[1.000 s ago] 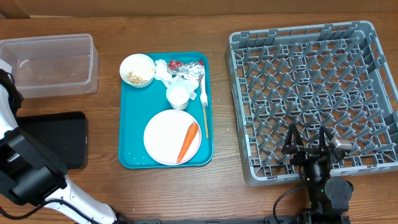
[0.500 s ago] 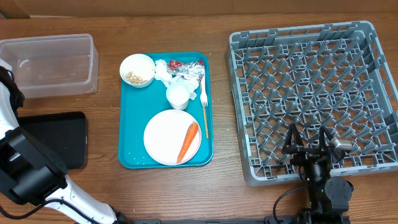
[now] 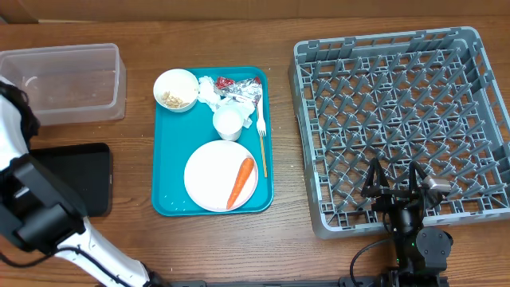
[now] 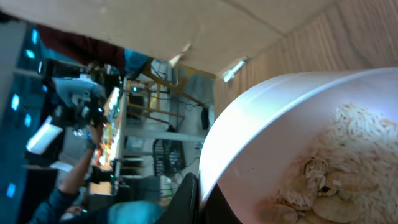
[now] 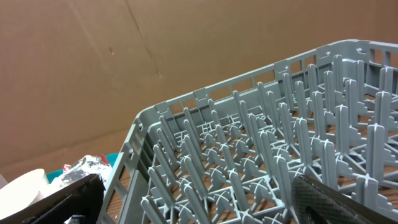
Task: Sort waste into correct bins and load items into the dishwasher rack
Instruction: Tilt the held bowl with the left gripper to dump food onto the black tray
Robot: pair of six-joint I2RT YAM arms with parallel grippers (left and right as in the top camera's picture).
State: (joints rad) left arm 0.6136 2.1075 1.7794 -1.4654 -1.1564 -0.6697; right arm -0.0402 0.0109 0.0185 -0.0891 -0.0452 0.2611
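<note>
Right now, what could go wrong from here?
1. The left gripper pinches the rim of a bowl holding food bits. It could slip, or spill outside the clear tub; overhead doesn't show it.
2. The right gripper hangs open over the rack; a sideways swing may snag its pegs.
3. The carrot lies loose on the plate; lifting that could roll it off.

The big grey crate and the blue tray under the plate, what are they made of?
Grey crate: probably hard plastic with a matte finish; its lattice floor and upright pegs look moulded in one piece. Teal tray: likely smooth plastic, slightly glossy, with a raised rounded rim and one even colour.
</note>
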